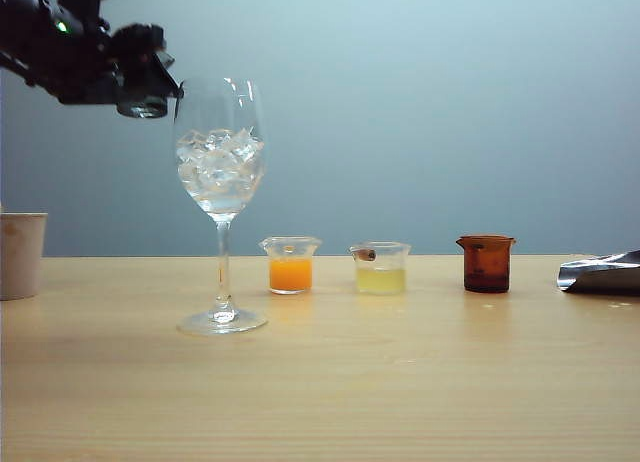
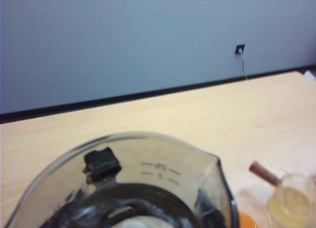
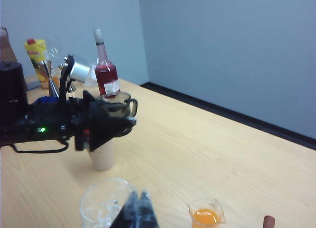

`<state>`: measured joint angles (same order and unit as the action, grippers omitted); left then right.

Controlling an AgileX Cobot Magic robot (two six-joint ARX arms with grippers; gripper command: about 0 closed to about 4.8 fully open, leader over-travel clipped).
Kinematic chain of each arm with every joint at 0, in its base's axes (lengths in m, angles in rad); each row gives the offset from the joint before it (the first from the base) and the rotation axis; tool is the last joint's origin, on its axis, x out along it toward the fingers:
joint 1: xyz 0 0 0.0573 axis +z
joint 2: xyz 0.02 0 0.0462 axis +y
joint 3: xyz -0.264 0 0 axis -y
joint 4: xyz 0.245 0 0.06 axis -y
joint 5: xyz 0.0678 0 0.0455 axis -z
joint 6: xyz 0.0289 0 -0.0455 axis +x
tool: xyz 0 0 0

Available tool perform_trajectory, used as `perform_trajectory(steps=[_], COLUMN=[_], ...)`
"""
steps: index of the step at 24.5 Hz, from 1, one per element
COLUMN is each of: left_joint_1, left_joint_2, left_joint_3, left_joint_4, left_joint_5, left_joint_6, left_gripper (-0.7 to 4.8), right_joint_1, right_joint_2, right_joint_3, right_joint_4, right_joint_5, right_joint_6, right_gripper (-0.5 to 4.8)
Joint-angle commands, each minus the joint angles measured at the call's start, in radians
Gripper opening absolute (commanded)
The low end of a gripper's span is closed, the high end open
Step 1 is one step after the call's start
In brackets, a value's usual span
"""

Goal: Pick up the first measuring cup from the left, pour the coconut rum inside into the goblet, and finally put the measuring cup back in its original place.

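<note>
Holding the first measuring cup (image 3: 116,103) in a closed grasp, the left gripper (image 1: 150,87) sits high at roughly 10 o'clock of the goblet (image 1: 220,172) in the exterior view, just beside its rim. The left wrist view looks down into the smoky cup (image 2: 143,188), its graduation marks visible on the inner wall and a black finger pad (image 2: 101,164) pressed against the glass; whether any coconut rum is left inside cannot be told. The goblet stands upright on the table (image 1: 400,382), its bowl filled with ice cubes (image 1: 218,162). At 3 o'clock of the goblet's foot stand, in order, a clear beaker of orange liquid (image 1: 291,265), a clear beaker of pale yellow liquid (image 1: 380,268) and an amber-brown beaker (image 1: 487,263), each apart from the next. The right gripper (image 3: 136,213) shows only its dark fingertips close together away from the goblet, holding nothing. A paper cup (image 1: 20,254) stands at the table's 9 o'clock edge.
</note>
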<state>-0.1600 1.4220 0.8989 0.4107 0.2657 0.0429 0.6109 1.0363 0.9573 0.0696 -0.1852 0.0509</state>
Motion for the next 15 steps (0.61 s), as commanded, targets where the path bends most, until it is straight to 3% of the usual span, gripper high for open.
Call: perform_trajectory(steps=[1,7,15], left_joint_1=[0.002,0.002,0.002], left_joint_2=[-0.068,-0.132,-0.138], left_joint_3=[0.002,0.002,0.002], left_joint_4=[-0.13,-0.238,-0.232], left_joint_5=[0.01,0.014,0.082], left_joint_6=[0.107,0.195,0.197], left_gripper=[2.14,2.14,2.13], right_joint_1=[0.002,0.009,0.045], right_joint_2=[-0.02,-0.02,-0.015], right_joint_3=[0.008,0.049,0.06], right_joint_4=[0.01,-0.068,-0.092], right_joint_5=[-0.014,-0.072,-0.06], right_joint_6=[0.003,0.034,0.027], right_gripper=[-0.05,-0.05,-0.05])
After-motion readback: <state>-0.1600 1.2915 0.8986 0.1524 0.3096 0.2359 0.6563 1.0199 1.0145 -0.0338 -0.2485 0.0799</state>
